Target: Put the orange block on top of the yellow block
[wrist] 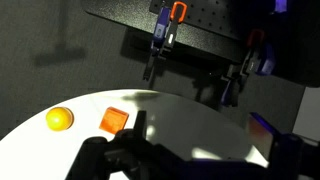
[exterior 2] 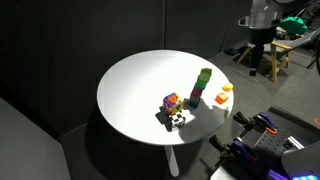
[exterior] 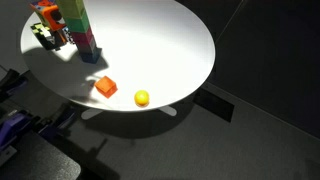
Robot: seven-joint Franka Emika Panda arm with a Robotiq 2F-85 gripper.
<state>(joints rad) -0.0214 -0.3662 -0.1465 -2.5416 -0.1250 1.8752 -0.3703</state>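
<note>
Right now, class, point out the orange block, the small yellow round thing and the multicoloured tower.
orange block (exterior: 106,87), in an exterior view, top face.
yellow round thing (exterior: 142,98), in an exterior view, its middle.
multicoloured tower (exterior: 82,35), in an exterior view, its side.

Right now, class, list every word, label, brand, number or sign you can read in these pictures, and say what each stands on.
No text can be read in any view.
The orange block, the yellow round object and the multicoloured tower show plain faces.
The small toy beside the tower is too small and blurred to tell.
The white table shows no print.
</note>
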